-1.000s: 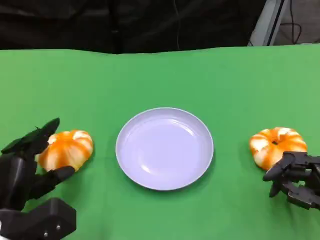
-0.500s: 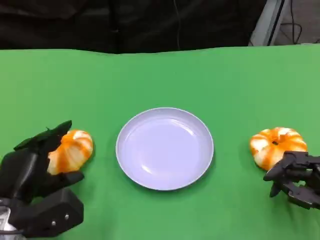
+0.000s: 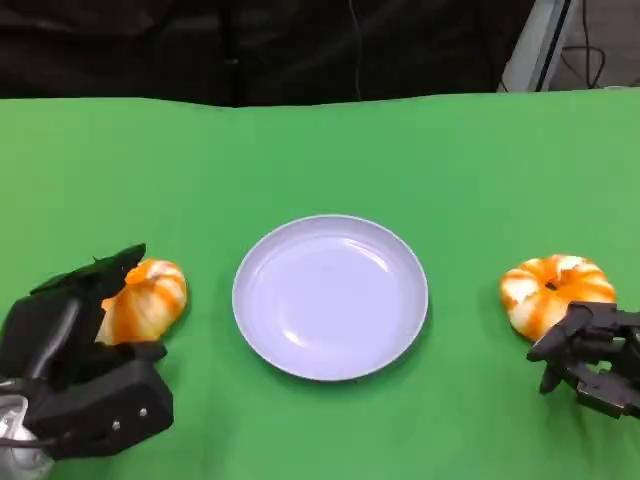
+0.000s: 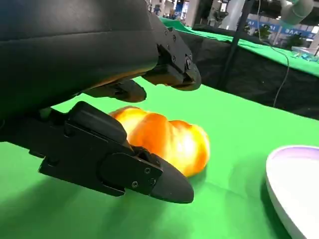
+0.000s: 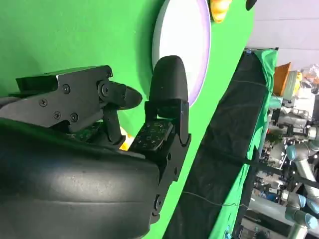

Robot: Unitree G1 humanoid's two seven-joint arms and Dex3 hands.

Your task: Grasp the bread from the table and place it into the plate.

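Bread (image 3: 148,298), L side of table, beside plate (image 3: 330,297): left hand (image 3: 70,330) fingers cupped round it, firm hold not confirmed. Risk: loaf squirts out if fingers close unevenly. Right hand (image 3: 590,358): curled, empty, by 2nd loaf (image 3: 553,290).

Two orange-white bread rolls (image 3: 148,295) (image 3: 556,290) flank an empty lavender plate (image 3: 330,296)

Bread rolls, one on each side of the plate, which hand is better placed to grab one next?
The left hand. Its fingers already bracket the left bread on both sides, as the left wrist view shows. The right hand sits with curled fingers just short of the right bread, beside the plate.
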